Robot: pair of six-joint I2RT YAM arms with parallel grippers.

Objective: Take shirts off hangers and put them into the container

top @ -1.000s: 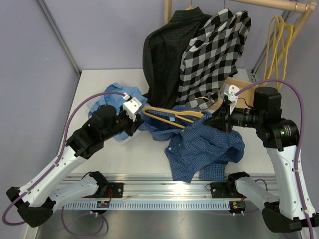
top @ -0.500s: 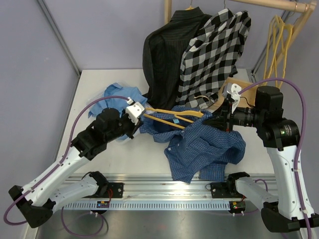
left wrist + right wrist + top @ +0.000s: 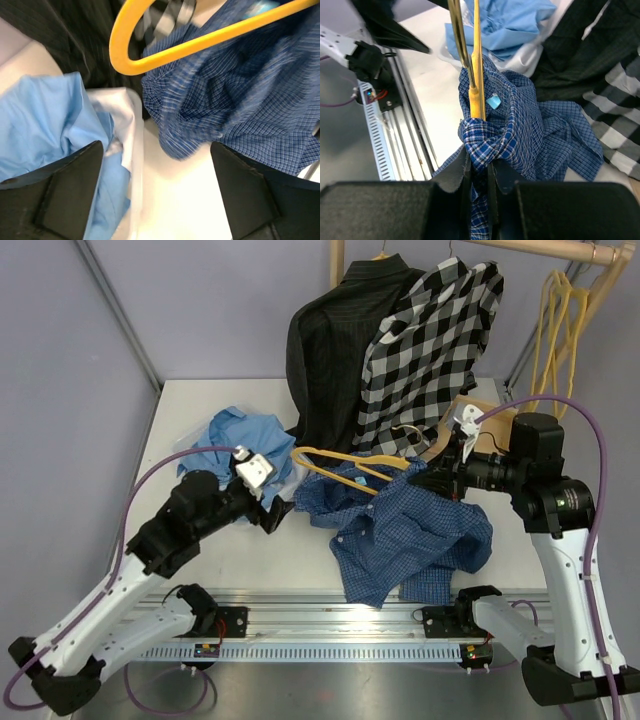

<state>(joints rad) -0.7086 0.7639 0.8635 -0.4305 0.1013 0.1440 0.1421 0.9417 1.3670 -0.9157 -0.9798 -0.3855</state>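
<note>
A yellow hanger [image 3: 350, 464] slants over the table with the dark blue check shirt [image 3: 410, 535] bunched on its right end and spilling onto the table. My right gripper [image 3: 432, 480] is shut on that bunched shirt [image 3: 520, 125] just below where the hanger arm [image 3: 477, 75] goes into the cloth. My left gripper [image 3: 272, 512] stands open, below and left of the hanger's free end [image 3: 150, 55], nothing between its fingers [image 3: 65, 195]. The light blue shirt [image 3: 240, 430] and a white shirt [image 3: 120, 115] fill the container, of which only a white rim [image 3: 136, 165] shows.
A black pinstriped shirt [image 3: 325, 360] and a black-and-white check shirt [image 3: 430, 350] hang from the wooden rail [image 3: 540, 248] at the back. Bare yellow hangers [image 3: 555, 320] hang at the far right. A wooden base [image 3: 478, 410] lies behind the right arm.
My left gripper shut at the hanger's left end, then opened roughly where it was. The hanger's free end now sits slightly higher and further right.
</note>
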